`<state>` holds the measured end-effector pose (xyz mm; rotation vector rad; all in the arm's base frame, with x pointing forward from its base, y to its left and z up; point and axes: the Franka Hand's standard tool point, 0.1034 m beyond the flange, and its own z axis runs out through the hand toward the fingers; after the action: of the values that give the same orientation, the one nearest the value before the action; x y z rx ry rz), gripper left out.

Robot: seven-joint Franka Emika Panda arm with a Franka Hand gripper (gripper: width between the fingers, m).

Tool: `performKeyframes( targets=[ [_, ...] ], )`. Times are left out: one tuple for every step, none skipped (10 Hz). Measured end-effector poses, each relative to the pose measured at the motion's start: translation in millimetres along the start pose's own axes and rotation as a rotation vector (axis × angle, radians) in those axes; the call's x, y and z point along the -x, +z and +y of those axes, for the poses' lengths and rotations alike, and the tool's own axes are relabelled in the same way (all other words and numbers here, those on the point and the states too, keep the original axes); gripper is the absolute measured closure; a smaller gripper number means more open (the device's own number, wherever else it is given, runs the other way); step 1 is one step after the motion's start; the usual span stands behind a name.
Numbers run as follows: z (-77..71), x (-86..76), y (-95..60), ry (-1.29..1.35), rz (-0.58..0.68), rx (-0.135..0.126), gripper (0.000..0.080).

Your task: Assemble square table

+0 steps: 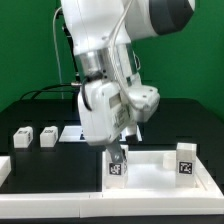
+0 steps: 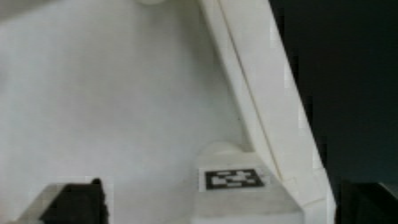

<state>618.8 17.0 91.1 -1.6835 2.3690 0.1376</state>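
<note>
While the arm hangs low over one corner of the slab, the gripper (image 1: pixel 118 158) stands released, grasping nothing.

Square table slab (image 1: pixel 150 176) lies flat on the black table (image 1: pixel 40 165), toward the exterior view's right; the gripper is over its end on the exterior view's left, at a tagged peg leg standing upright there. Wrist view confirms: slab surface (image 2: pixel 107 100), raised rim (image 2: pixel 267 110) and the leg's tag (image 2: pixel 231 180) lie below the gripper (image 2: pixel 222 205), one dark fingertip (image 2: pixel 71 205) set well to one side of the rim, the other hard to make out against the dark table. Another tagged peg leg (image 1: pixel 185 160) stands upright at the slab's far end on the exterior view's right. Two more peg legs (image 1: pixel 22 137) (image 1: pixel 47 135) sit on the black table, well apart from the slab.
</note>
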Motion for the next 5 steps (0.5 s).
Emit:
performKeyframes(
  targets=[
    [2.4,1.2,-5.4,-0.001,-0.003,-0.002,0.0151],
    [2.8,0.8,-4.5,-0.003,-0.002,-0.001,0.0151],
    [3.0,0.5,-3.7,-0.004,-0.002,0.0,0.0151],
    [3.2,0.4,-3.3,-0.006,-0.001,0.001,0.0151],
    [3.4,0.2,-2.7,-0.007,-0.001,0.001,0.0151]
  ],
)
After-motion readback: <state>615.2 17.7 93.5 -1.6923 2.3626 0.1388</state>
